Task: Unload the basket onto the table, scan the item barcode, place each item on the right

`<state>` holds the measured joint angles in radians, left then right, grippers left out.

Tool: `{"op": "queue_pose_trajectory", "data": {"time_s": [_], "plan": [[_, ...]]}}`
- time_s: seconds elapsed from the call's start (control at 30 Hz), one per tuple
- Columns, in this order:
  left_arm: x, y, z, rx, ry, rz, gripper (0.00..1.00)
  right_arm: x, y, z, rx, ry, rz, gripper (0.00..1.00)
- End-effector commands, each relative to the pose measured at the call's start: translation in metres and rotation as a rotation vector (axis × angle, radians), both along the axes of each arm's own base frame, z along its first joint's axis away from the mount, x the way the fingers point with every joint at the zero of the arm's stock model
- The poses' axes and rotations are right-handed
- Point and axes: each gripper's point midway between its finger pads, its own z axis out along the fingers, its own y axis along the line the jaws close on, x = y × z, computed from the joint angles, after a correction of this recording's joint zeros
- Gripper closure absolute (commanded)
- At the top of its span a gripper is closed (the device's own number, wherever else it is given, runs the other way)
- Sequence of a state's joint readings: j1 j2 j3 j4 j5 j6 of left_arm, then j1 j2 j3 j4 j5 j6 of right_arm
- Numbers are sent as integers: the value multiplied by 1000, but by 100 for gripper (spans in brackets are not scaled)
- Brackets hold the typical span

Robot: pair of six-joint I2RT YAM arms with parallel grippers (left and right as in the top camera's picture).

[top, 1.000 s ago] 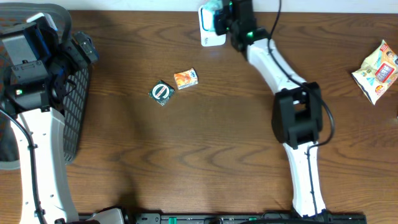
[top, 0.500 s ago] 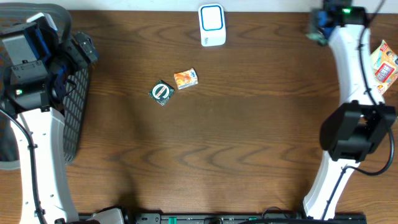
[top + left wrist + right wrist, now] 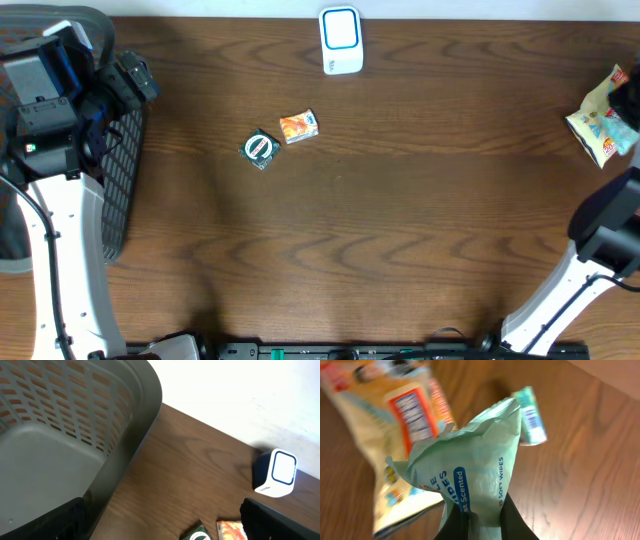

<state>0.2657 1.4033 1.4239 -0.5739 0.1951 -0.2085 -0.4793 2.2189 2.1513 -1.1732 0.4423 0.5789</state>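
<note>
The left arm (image 3: pixel 60 250) stands upright at the left of the overhead view. The left gripper (image 3: pixel 160 527) has its jaws spread wide with nothing between them. The right arm (image 3: pixel 600 235) bends up at the far right. The right gripper (image 3: pixel 485 522) has its jaws pinched tight on the bottom fold of a wipes packet (image 3: pixel 470 460), which rises above the jaws.

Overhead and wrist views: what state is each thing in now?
right gripper: shut on wipes pack.
wipes pack: crumpled, pinched at one end.
left gripper: open, empty.
basket: visible part empty.
scanner: upright, nothing in front.
snack bag: lying flat.
orange packet: lying flat.
</note>
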Motion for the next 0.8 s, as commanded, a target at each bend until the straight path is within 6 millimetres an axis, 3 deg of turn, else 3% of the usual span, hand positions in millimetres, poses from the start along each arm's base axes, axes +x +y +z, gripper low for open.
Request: {"op": "queue_pose_trajectory", "data": {"time_s": [0.0, 0.37, 0.5, 0.63, 0.77], "plan": [[-3, 16, -9, 26, 38, 64, 2, -17, -19, 5, -18, -35, -123, 98], [-3, 16, -9, 26, 38, 64, 2, -32, -37, -11, 23, -25, -130, 99], [-3, 16, -9, 26, 38, 64, 2, -33, -37, -23, 30, -15, -131, 91], [-2, 16, -9, 26, 38, 64, 2, -36, -34, -37, 42, 20, -99, 59], [-3, 16, -9, 26, 38, 64, 2, -37, -31, -41, 53, 54, -45, 49]]}}
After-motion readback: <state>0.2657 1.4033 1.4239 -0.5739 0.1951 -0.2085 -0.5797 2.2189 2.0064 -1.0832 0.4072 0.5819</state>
